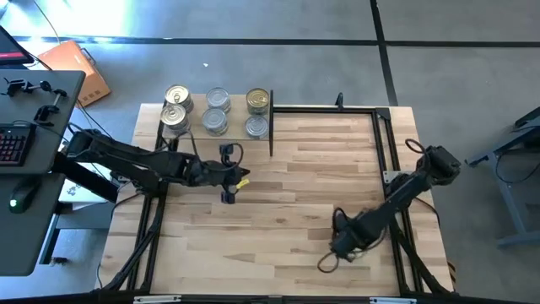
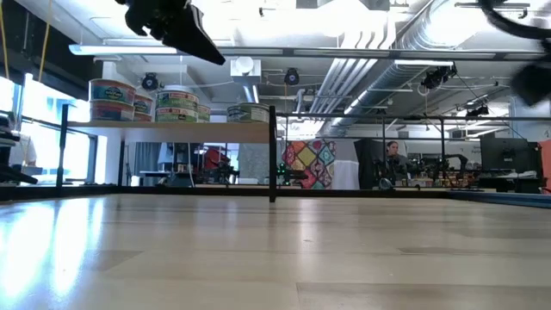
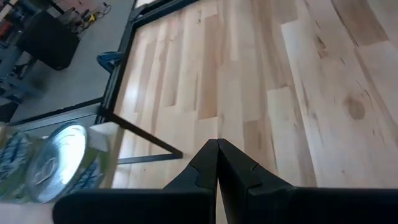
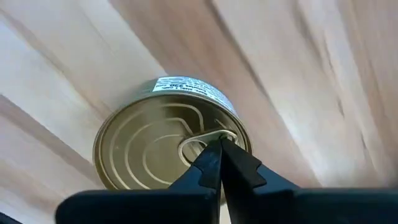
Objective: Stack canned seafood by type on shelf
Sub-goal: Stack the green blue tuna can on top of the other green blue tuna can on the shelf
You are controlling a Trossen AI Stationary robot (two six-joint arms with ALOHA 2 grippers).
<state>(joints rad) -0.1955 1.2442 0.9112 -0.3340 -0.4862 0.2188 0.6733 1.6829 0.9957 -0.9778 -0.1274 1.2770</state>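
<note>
The shelf stands at the table's far left and carries several tins of canned seafood, gold-topped and silver-topped, some stacked in twos. A silver-topped tin shows in the left wrist view. My left gripper hangs shut and empty above the table, just near of the shelf. One gold-topped tin is at the near right. My right gripper points down over it, shut. In the high view my right gripper hides this tin. My right gripper comes from above with its shut fingertips at the ring-pull on the gold lid. I cannot tell whether they touch it.
A black metal frame runs along the table's far and right sides. The shelf's black upright stands at its right end. Bare wood lies between the two arms. A desk with a keyboard stands left of the table.
</note>
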